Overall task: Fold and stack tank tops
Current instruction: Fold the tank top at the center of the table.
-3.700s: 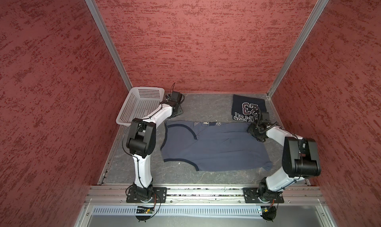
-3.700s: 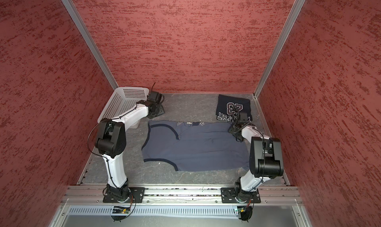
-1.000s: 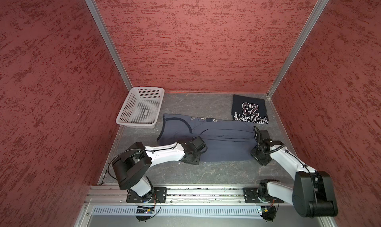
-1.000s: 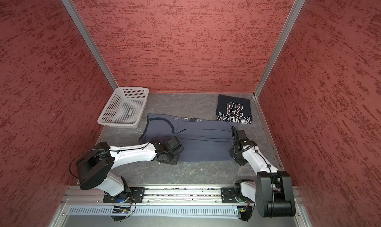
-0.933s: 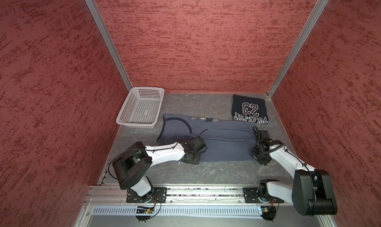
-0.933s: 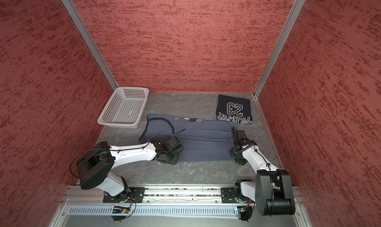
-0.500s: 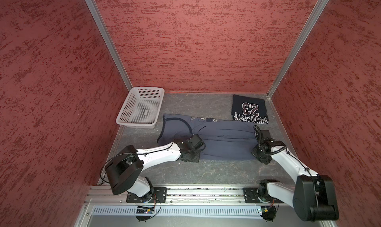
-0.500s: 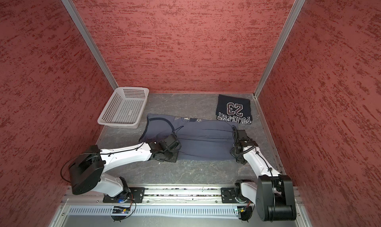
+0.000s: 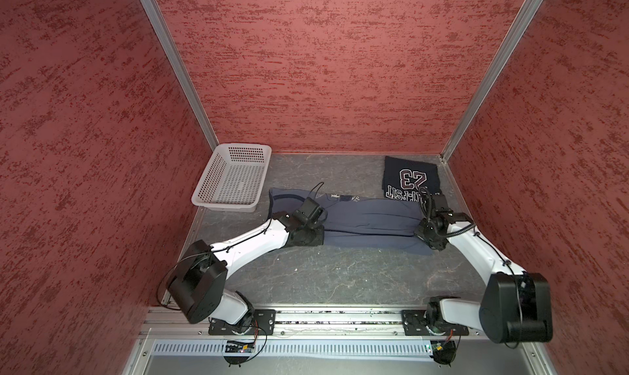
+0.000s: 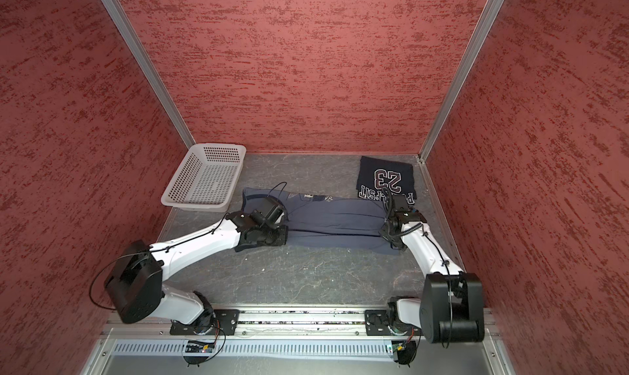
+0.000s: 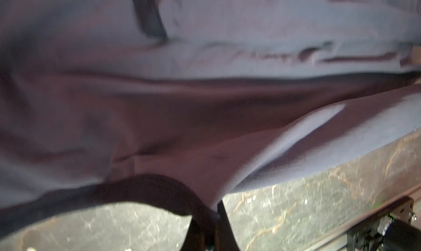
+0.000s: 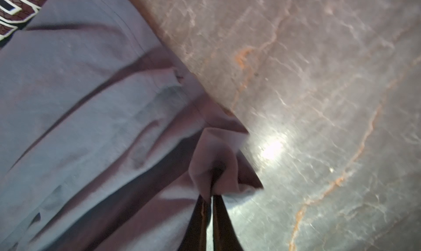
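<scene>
Both arms have come from the far edge of the slate blue-grey tank top point(image 9: 371, 220) to its near edge. The top was spread wide a few seconds ago and now lies folded lengthwise as a narrower band across the middle of the table point(image 9: 340, 274). A second ago the jaws stood apart; now the left gripper point(image 11: 215, 216) is pinched together on the navy trim point(image 11: 145, 188) at the band's near edge, about a third of the way in from its left end. The right gripper point(image 12: 210, 196) is clamped on a puckered corner of the hem point(image 12: 216, 156) at the near right end. In both top views the dark navy tank top point(image 10: 386, 179) lies folded in the far right corner, lettering up, its near edge meeting the band's far right end. A white basket point(image 9: 238, 182) sits at the far left, just beside the band.
</scene>
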`<action>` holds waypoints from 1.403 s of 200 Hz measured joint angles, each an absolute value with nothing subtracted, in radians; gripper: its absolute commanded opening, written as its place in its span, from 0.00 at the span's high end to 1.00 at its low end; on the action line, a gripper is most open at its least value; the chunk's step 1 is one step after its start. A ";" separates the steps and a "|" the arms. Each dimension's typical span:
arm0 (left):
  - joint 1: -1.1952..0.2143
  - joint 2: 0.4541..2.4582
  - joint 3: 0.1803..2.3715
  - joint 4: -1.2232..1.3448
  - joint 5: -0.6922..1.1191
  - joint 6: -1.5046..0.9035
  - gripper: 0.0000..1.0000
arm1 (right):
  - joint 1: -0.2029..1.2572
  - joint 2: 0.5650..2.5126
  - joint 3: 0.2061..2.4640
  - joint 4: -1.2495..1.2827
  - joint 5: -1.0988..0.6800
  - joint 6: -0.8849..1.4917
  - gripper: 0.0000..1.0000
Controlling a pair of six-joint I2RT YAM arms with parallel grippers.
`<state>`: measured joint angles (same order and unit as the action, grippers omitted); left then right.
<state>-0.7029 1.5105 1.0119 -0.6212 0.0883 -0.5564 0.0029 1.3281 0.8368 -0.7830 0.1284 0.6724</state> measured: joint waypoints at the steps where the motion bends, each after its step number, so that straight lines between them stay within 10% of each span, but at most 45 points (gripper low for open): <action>1: -0.701 1.518 1.018 -0.622 0.089 -0.555 0.92 | 0.003 1.334 0.840 -0.781 0.128 0.670 0.89; 63: -0.631 1.738 1.168 -0.652 0.124 -0.538 0.90 | 0.003 1.518 0.968 -0.715 0.120 0.578 0.88; 99: -0.603 1.757 1.168 -0.657 0.133 -0.557 0.89 | 0.003 1.526 0.970 -0.712 0.142 0.561 0.56; 199: -0.605 1.763 1.156 -0.650 0.129 -0.580 0.88 | -0.032 1.442 0.801 -0.696 0.156 0.614 0.37; 280: -0.606 1.766 1.142 -0.636 0.129 -0.583 0.88 | -0.048 1.483 0.806 -0.639 0.154 0.595 0.84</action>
<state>-0.6060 1.7657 1.1419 -0.6357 0.1291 -0.5835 -0.0479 1.4834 0.8062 -0.6392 0.1539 0.5949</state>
